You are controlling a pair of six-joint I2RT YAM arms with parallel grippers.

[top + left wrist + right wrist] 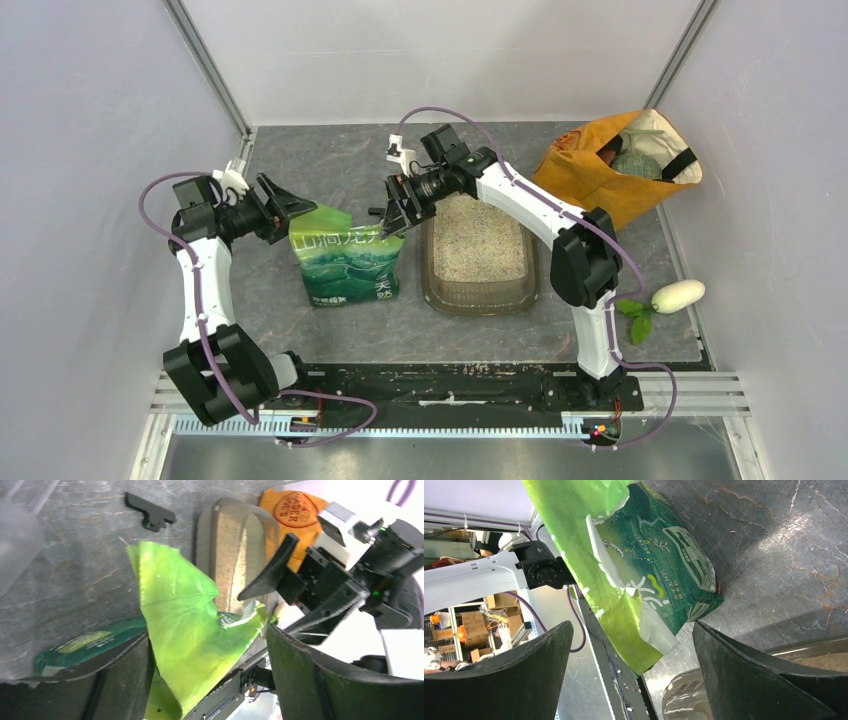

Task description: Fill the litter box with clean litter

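The litter box [482, 298], a dark translucent tray, lies at the table's middle with pale clean litter [478, 240] spread inside. The green pouch [345, 262] stands just left of it, its torn top open. My left gripper [295, 216] is open at the pouch's upper left corner. In the left wrist view the yellow-green pouch flap [185, 625] stands loose between my wide-open left gripper [207, 635]. My right gripper [388, 215] is open at the pouch's upper right corner. In the right wrist view the pouch [649, 570] sits beyond my open right gripper [632, 625], above the box rim [689, 695].
An orange cloth bag [612, 165] with items inside stands at the back right. A white radish [678, 296] with green leaves [635, 315] lies at the right edge. A small black part [150, 511] lies on the grey table behind the pouch. Walls close in on both sides.
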